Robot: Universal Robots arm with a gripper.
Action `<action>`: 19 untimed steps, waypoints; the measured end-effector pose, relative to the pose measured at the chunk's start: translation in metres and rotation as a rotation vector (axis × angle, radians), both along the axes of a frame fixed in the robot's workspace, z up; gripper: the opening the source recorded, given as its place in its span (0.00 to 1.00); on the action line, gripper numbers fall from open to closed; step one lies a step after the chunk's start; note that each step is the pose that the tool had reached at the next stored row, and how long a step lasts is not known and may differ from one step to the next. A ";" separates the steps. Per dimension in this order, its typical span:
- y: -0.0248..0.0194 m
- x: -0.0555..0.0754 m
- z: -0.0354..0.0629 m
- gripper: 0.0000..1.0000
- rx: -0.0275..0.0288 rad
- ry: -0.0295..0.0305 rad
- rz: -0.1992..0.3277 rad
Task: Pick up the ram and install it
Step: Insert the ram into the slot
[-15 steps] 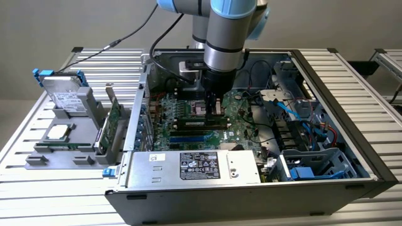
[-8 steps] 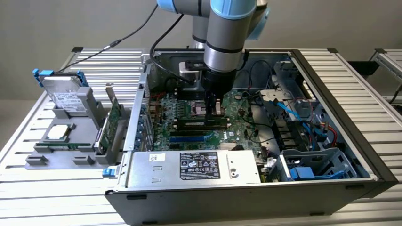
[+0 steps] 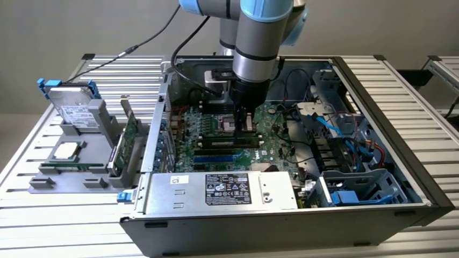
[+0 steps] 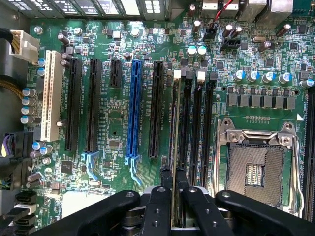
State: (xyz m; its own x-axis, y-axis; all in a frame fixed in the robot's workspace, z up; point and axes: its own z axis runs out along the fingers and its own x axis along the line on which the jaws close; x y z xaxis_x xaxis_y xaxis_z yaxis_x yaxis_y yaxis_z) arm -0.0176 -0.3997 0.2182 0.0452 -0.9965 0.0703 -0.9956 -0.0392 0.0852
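The ram point(image 4: 174, 147) shows edge-on as a thin green stick standing upright in a black memory slot on the motherboard point(image 4: 113, 132), beside the other black slots point(image 4: 194, 123). My gripper point(image 4: 175, 196) reaches down into the open computer case, its two black fingers point(image 4: 157, 201) closed against both faces of the ram near the middle of its length. In the exterior view the gripper point(image 3: 242, 121) sits low over the memory slots in the middle of the motherboard point(image 3: 208, 121).
An open processor socket point(image 4: 256, 162) lies right beside the memory slots. The power supply point(image 3: 222, 191) and drive cages point(image 3: 358, 188) crowd the case's near side. Outside, on the exterior view's left, a grey holder point(image 3: 43, 180) carries a hard drive point(image 3: 72, 107) and an expansion card point(image 3: 129, 140).
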 end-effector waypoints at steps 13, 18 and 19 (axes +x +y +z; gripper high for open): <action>0.0013 0.000 0.0170 0.46 0.0000 0.0000 0.000; 0.0016 -0.001 0.0245 0.38 0.0003 -0.0001 0.000; 0.0016 -0.001 0.0245 0.38 0.0004 -0.0002 0.000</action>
State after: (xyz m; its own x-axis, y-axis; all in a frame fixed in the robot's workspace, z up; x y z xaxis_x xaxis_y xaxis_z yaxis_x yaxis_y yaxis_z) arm -0.0181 -0.3981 0.2426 0.0452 -0.9965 0.0699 -0.9956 -0.0392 0.0851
